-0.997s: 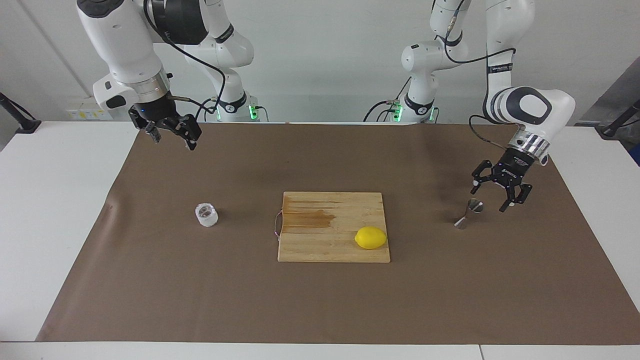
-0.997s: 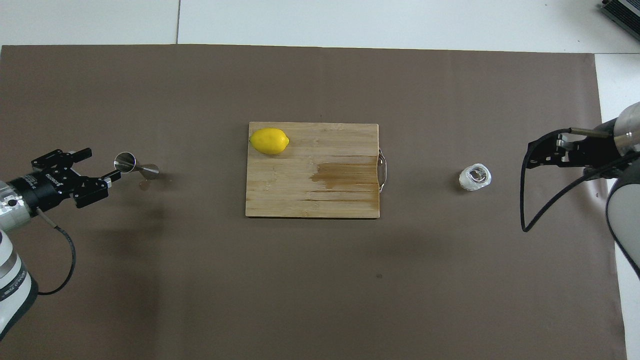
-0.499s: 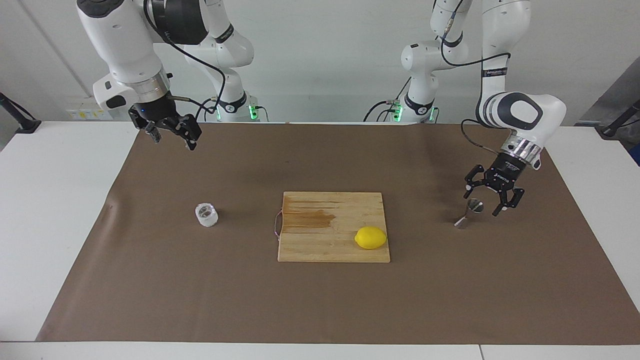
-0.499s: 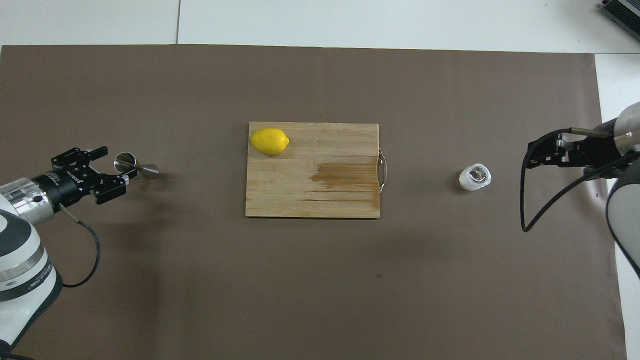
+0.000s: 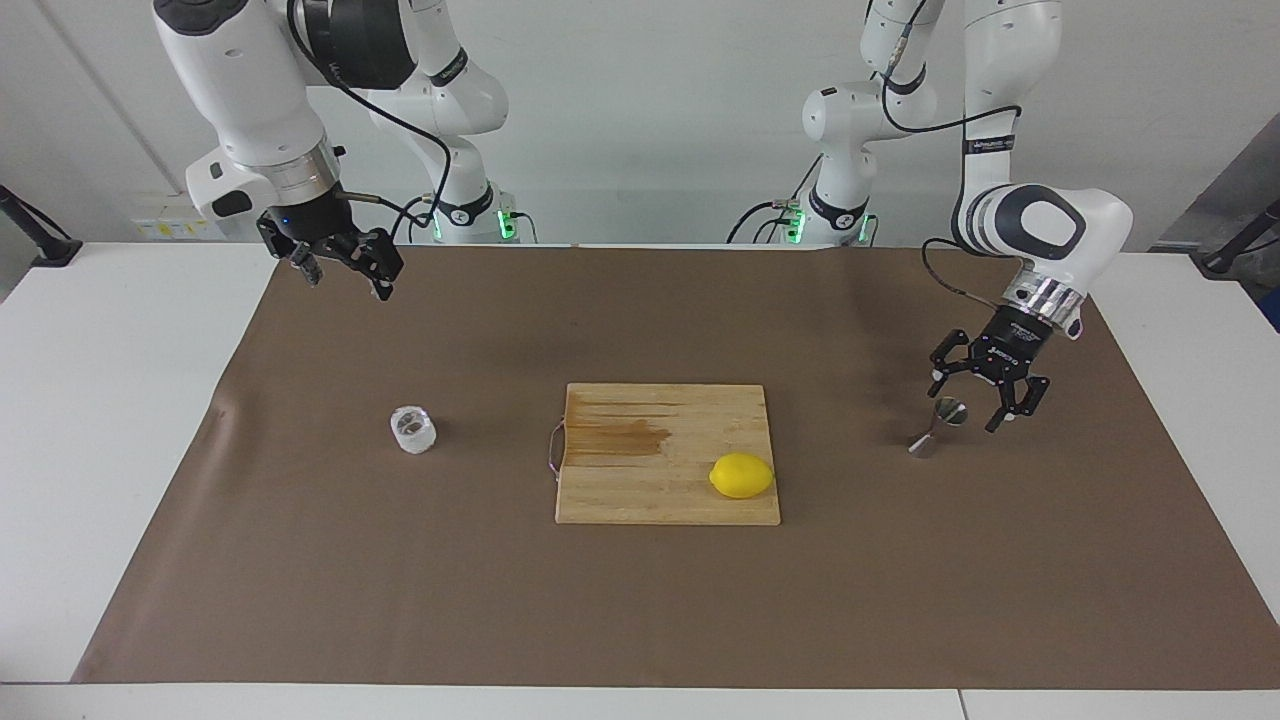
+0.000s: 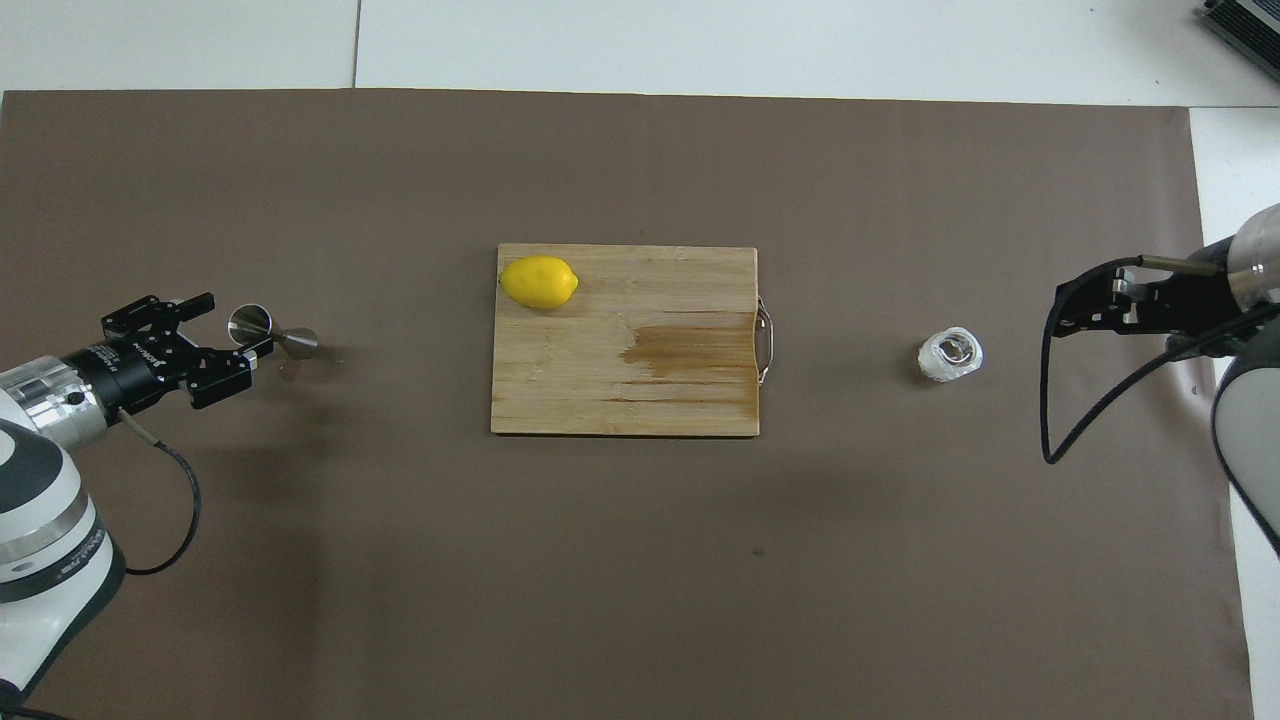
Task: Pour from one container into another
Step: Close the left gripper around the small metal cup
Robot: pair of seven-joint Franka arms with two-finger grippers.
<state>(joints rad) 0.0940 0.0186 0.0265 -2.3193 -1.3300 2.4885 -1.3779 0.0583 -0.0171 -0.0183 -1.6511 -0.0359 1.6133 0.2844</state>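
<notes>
Brown paper covers your surface [image 5: 640,620], and on it almost nothing of the pour is done yet — you have neither vessel in hand.

Take the cutting board [image 5: 668,455] as your landmark. The clear cup [image 5: 413,429] stands on the paper well apart from the board, toward the right arm's end of the surface, upright and untouched. The steel jigger [image 5: 937,427] stands well apart from the board toward the left arm's end, also upright on its lower cone. A lemon [image 5: 741,475] lies on the board's corner that is farther from the robots and toward the jigger.

Your left gripper [image 5: 978,398] is low and right at the jigger's top cone, jaws spread wide to either side of it and holding nothing; whether a fingertip grazes the rim you cannot tell. Your right gripper [image 5: 342,268] hangs raised over the right arm's end of the paper, well apart from the cup, jaws also wide and empty — that arm waits.

So what is left, by my reading: close on the jigger or steady it, fetch the cup, bring the two together, tip.

As for looks, the cup is squat, whitish and see-through with a round rim. The jigger is a slim, shiny hourglass, its open mouth facing up in the overhead view [image 6: 250,323].
</notes>
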